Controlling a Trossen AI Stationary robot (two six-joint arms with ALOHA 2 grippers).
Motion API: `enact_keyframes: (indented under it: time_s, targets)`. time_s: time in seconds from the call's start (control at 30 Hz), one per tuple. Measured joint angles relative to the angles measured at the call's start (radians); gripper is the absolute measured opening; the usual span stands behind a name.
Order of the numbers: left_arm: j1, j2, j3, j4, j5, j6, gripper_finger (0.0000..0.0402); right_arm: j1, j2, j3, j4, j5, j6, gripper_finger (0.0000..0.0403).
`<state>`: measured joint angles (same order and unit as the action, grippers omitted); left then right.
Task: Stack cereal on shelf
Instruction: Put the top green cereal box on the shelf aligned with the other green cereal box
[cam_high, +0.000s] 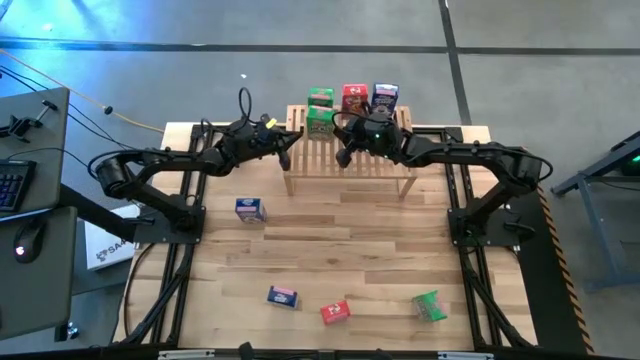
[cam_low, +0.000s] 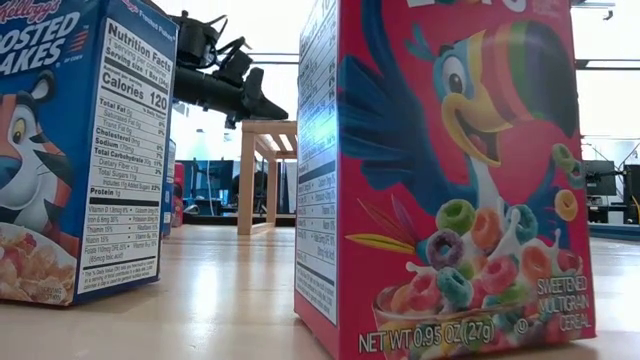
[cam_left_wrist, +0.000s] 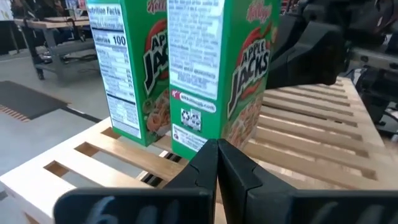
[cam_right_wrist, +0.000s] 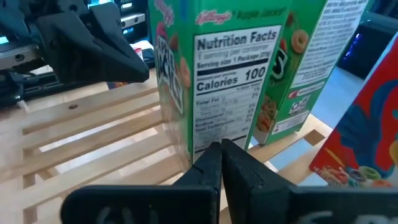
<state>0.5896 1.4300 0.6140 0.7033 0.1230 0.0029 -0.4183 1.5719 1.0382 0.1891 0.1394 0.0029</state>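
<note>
On our light-wood surface (cam_high: 330, 250) four boxes lie loose: blue (cam_high: 250, 209), blue (cam_high: 283, 296), red (cam_high: 335, 312), green (cam_high: 429, 306). Behind, our left gripper (cam_high: 287, 156) and right gripper (cam_high: 344, 156), both jaws clenched empty, flank the shelf (cam_high: 350, 165) holding upright cereal (cam_high: 320, 122); grey floor surrounds

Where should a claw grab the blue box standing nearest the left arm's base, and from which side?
The blue box stands upright on the table, apart from the other boxes and the shelf. A claw would probably best come straight down and close across its two long edges, near the middle. Its narrow top is up, so the broad faces offer a pinch, and nothing crowds them.
</note>
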Motion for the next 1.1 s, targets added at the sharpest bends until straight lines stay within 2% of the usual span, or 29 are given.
enact_keyframes:
  time_s: [0.67,1.1]
  targets:
    - [-0.001,0.000,0.000,-0.002,0.021,0.000,0.0000,0.042,-0.013,0.001,-0.029,-0.016,0.016,0.0000]
    - [-0.008,0.023,0.000,0.015,0.014,-0.029,0.0000,0.012,0.001,0.001,0.019,-0.011,0.016,0.0000]
